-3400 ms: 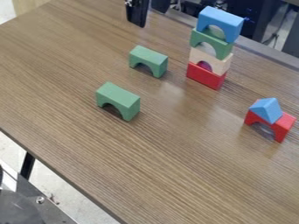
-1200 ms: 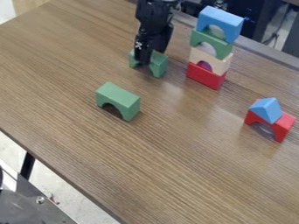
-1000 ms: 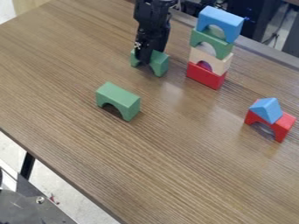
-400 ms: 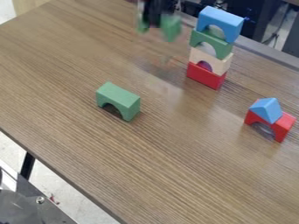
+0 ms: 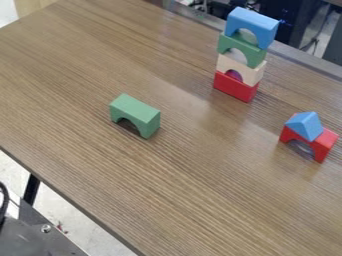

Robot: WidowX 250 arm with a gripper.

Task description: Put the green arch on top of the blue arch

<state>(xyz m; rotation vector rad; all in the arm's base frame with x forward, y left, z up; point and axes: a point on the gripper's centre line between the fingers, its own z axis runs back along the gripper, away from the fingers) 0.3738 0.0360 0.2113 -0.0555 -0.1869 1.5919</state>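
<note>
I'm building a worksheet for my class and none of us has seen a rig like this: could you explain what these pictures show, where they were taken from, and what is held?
The machine is a black robot arm with a two-finger tool. Every picture comes from one fixed camera looking down at a slant on a brown wood-grain table.

A green arch block stands alone. Farther back is a stack: red block, pale wooden arch, another green arch, blue arch on top. To the right, a blue triangular block sits on a red arch.

Earlier, the tool lifted a third green arch, now gone from its spot. Whether it is still held, I cannot tell.
</note>
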